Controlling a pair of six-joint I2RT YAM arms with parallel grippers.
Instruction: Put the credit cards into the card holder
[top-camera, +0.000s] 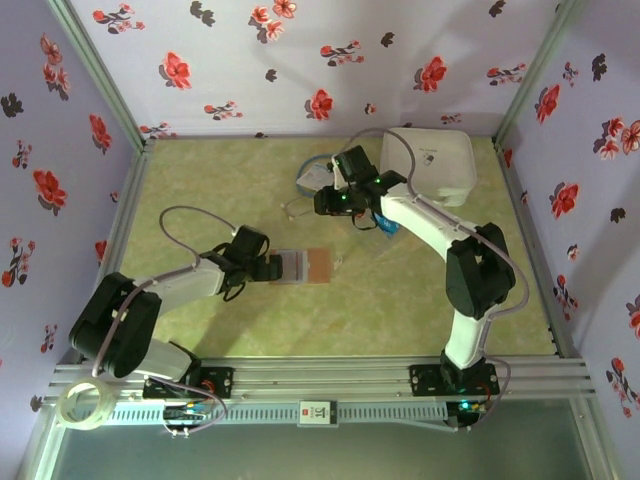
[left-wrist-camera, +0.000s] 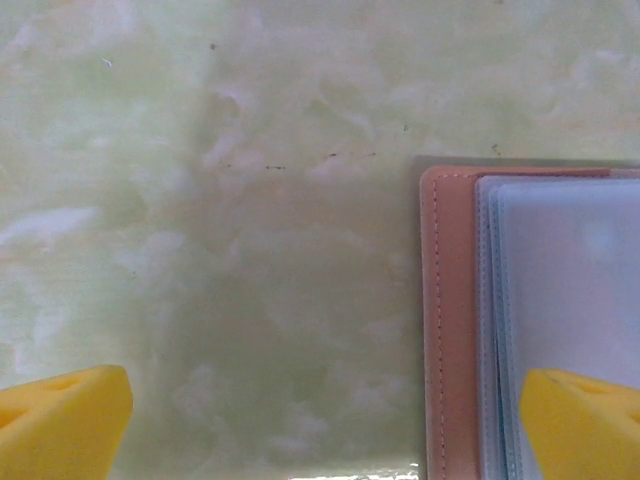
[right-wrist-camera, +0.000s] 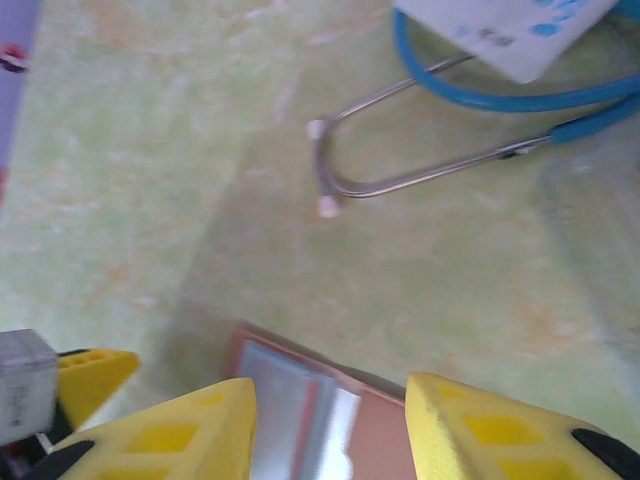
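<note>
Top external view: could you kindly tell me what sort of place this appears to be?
Probably a purpose-built robot test booth: floral-papered walls, a green marbled tabletop, and an aluminium rail carrying two robot arms.

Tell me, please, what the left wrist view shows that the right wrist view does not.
Left wrist, not right wrist: the left gripper with both fingertips wide apart, one over the clear sleeves of the card holder, and the stitching on its pink edge. Right wrist, not left wrist: the right gripper, fingers apart, a stethoscope with blue tubing, a white printed sheet. Both: the card holder lying open on the green table.
</note>
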